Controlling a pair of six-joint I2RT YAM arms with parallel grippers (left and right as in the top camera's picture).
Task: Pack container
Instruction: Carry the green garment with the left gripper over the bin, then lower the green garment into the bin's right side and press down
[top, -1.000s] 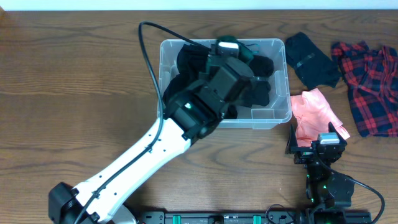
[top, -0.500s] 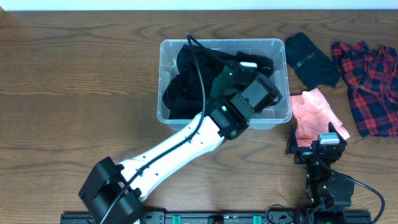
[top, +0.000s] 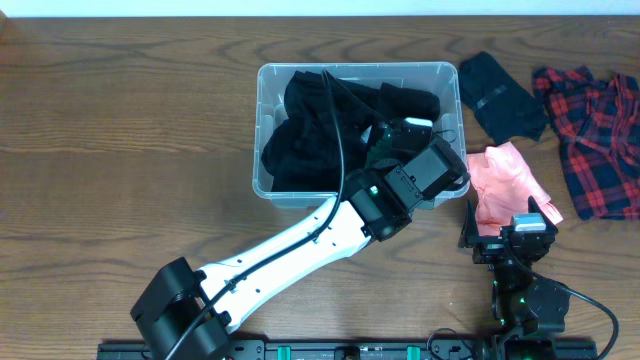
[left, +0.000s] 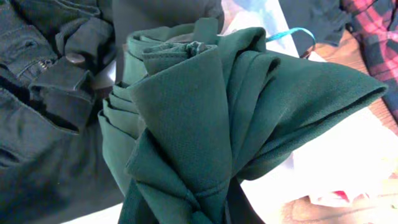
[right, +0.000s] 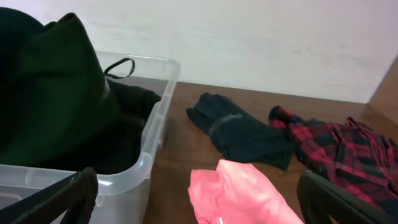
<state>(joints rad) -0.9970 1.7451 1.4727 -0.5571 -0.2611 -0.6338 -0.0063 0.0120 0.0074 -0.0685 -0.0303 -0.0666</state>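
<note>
**A:** Where does the container (top: 350, 66) lie from the left gripper (top: 398, 138)?

**B:** Directly beneath it. The hand hangs over the bin's near right corner, and the bin's long axis stretches away to the hand's left.

**A:** Is it carrying anything?

**B:** Yes, its jaws are pinched tight on a bunched dark green garment (left: 211, 112). The right gripper (top: 512, 222) gapes wide and empty, and the bin sits ahead to its left, farther off.

**A:** And the bin itself?

**B:** Clear plastic with a rounded rim. Black clothes (top: 300, 130) cover most of its floor.
</note>
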